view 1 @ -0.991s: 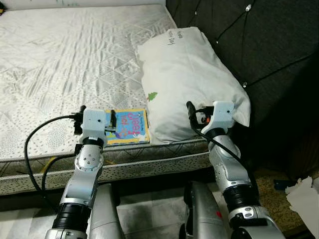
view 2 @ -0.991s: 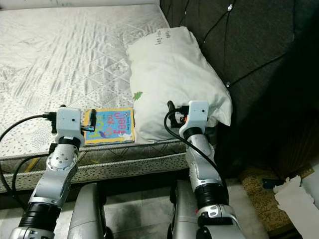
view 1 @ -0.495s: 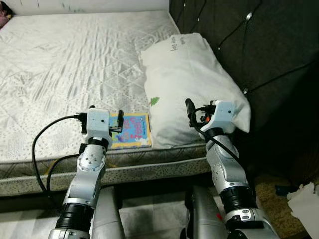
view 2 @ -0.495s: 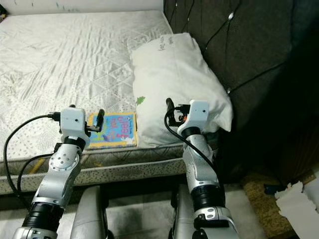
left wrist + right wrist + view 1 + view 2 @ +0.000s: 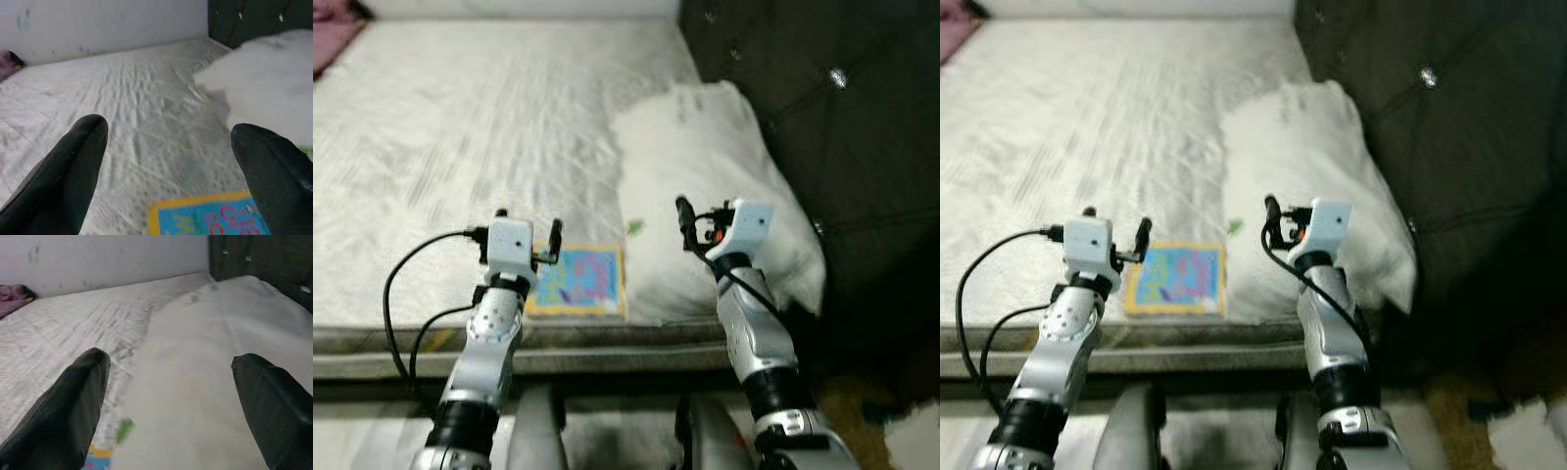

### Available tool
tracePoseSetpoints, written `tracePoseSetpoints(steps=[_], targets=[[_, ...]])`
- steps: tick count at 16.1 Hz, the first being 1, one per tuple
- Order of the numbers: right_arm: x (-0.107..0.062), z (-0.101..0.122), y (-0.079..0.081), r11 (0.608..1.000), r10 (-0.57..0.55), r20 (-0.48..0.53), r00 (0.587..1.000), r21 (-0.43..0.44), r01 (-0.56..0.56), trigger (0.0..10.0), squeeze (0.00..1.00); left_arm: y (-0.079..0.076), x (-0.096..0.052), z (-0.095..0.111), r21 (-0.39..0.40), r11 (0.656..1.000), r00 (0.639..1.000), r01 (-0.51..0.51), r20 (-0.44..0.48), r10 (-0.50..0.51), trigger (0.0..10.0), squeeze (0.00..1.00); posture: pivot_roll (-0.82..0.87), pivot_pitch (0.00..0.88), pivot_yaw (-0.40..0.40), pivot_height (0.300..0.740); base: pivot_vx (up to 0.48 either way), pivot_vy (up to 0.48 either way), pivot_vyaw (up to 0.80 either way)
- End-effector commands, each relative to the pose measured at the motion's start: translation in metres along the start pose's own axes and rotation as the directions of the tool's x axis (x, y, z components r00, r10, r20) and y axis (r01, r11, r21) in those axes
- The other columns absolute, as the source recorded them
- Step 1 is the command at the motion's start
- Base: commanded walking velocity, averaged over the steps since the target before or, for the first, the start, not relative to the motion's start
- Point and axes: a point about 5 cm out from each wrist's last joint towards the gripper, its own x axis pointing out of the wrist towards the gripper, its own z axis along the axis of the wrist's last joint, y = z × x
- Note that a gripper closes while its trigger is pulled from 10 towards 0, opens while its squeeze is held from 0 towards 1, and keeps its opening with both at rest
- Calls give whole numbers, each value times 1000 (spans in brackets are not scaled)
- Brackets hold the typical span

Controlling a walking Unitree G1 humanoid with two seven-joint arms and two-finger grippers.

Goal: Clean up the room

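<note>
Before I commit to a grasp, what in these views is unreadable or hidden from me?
- Colourful book: head views motion-blurred, cover lettering unreadable; left wrist view's bottom edge crops it.
- White pillow: its writing is smeared.
- Purple item at the mattress's far corner: cut off, unidentifiable.
- Floor under the bed edge: dark and blurred.

Head stereo pair looks down at the white quilted mattress (image 5: 460,127); both low wrist cameras face along it, sharing the plump white pillow (image 5: 274,73).
</note>
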Motion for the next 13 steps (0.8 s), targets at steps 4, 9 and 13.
tracePoseSetpoints(steps=[4, 9, 13], targets=[[-4, -2, -2, 1000, -20, 2, 1000, -9, 20, 10000, 0, -9, 1, 0, 13, 997, 997, 72, 0, -72, 10000, 0, 44, 0, -1, 710, 0, 0, 0], [-7, -4, -7, 998, -42, -9, 999, -47, 42, 10000, 0, -12, 3, -2, 17, 996, 996, 82, 13, -83, 10000, 0, 39, 0, -5, 740, 0, 0, 0], [-8, -6, -8, 997, -47, -16, 999, -63, 45, 10000, 0, -17, 7, -5, 34, 995, 995, 95, -8, -94, 10000, 0, 37, 0, -11, 740, 0, 0, 0]])
